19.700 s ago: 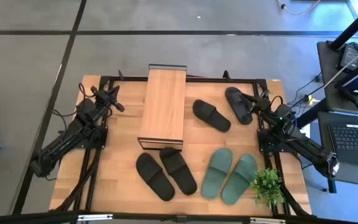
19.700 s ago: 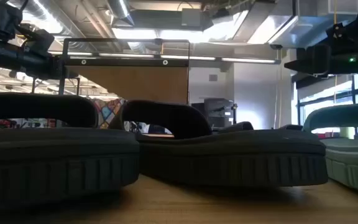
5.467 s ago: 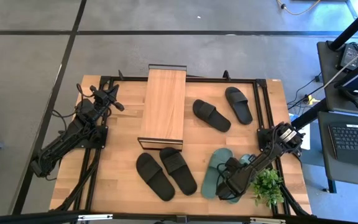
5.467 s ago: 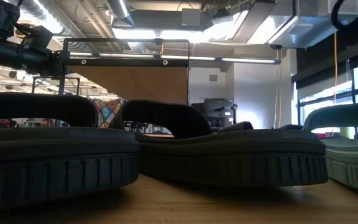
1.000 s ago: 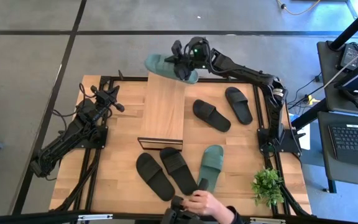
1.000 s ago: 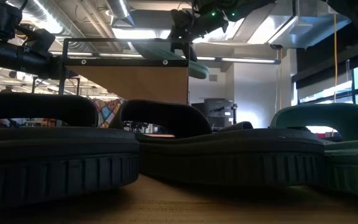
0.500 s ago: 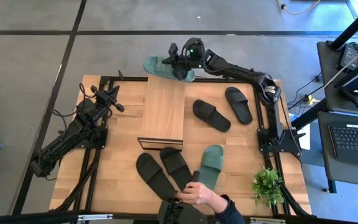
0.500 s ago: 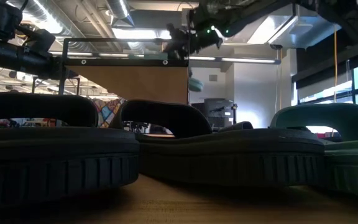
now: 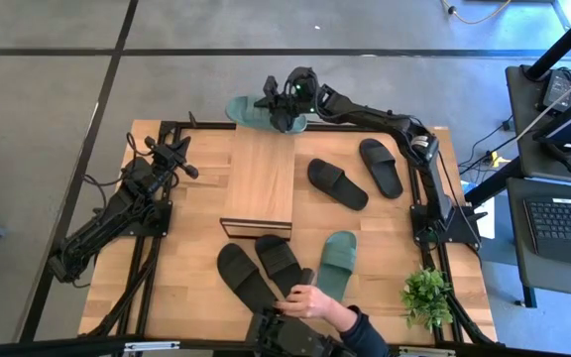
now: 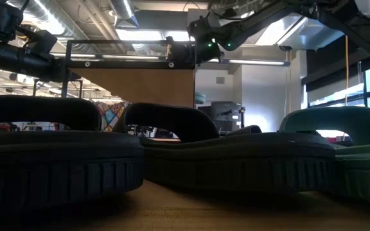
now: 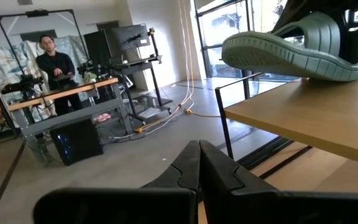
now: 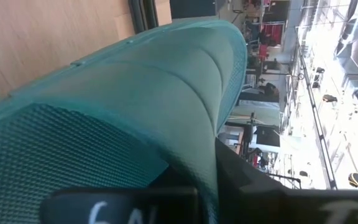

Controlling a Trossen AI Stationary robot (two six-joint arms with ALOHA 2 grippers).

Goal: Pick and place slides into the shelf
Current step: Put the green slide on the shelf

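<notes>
Since half a second back my right arm has carried the green slide (image 9: 256, 110) slightly left and a little nearer, back toward the shelf (image 9: 261, 169) top, and the person's hand (image 9: 310, 298) at the near edge has slid slightly left above the slides there.

Biggest first: the table (image 9: 191, 263) has the shelf lying lengthwise near its middle, the plank top bare except at the far end. From the left wrist view the green slide sits sole-down across that far edge, with a good part overhanging past the frame.

My right gripper (image 9: 287, 99) is clenched on that slide, jaws pinched right down on the wide strap; the right wrist view is basically all green rubber with the dark fingers clamped into it. My left gripper (image 9: 178, 157) is parked at the left side of the table, well apart from the shelf, fingers pressed together on nothing.

The rest of the slides: two black ones (image 9: 264, 274) side by side on the near part of the table just past the shelf's near end, the second green one (image 9: 335, 262) just to their right, and two more black ones (image 9: 360, 175) on the right side of the shelf. The hand is above the near edge, holding a dark handle. A little plant (image 9: 425, 295) sits at the near right corner.
</notes>
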